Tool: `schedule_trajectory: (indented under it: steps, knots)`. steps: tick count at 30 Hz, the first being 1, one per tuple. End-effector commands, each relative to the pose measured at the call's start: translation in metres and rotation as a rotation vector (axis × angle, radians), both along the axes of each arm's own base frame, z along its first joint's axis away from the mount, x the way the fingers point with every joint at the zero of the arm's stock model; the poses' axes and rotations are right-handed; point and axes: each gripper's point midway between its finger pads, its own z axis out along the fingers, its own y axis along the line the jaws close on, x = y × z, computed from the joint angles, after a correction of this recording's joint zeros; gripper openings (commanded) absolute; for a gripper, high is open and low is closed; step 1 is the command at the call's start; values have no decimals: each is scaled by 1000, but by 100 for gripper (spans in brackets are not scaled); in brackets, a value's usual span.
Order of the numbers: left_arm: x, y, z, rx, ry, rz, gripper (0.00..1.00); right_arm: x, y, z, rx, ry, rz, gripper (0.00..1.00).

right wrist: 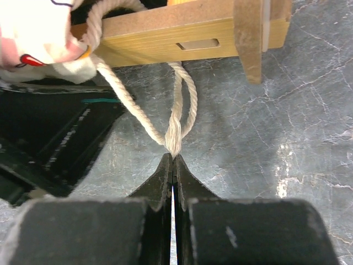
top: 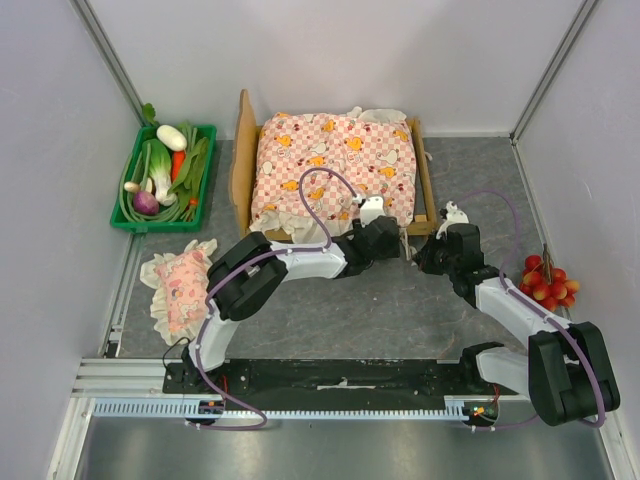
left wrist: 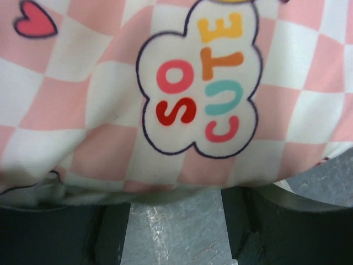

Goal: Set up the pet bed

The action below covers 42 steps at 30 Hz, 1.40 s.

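The pet bed (top: pixel 240 165) is a light-wood frame at the back of the table, headboard to the left. A pink-checked mattress (top: pixel 335 165) lies in it. My left gripper (top: pixel 398 242) sits at the bed's front right edge. In the left wrist view that gripper (left wrist: pixel 176 223) is open, with only grey table between its fingers (left wrist: pixel 110 234); the mattress (left wrist: pixel 110 94) with its "SO CUTE" print overhangs the fingertips. My right gripper (right wrist: pixel 174 157) is shut on the end of a white rope (right wrist: pixel 179 105) that loops from the wooden frame (right wrist: pixel 165 33). It is just right of the left one (top: pixel 424 256).
A small pink frilled pillow (top: pixel 183 287) lies on the table at the front left. A green tray (top: pixel 125 222) of vegetables stands at the back left, and red fruits (top: pixel 548 282) lie by the right wall. The left arm's dark body (right wrist: pixel 55 138) is close beside the right gripper.
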Motion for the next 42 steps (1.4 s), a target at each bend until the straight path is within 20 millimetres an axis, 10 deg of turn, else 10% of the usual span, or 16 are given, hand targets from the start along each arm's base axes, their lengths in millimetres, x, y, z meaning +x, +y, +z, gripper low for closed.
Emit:
schedule_trajectory:
  steps: [1,20,42]
  knots:
    - [19,1,-12,-12,-55,141,69,9,11,20,53,-58,38,0]
    - [26,3,-51,-189,52,522,74,-4,26,26,120,-55,121,1]
    - [23,-4,-64,-77,108,481,20,-8,31,35,150,-78,138,1]
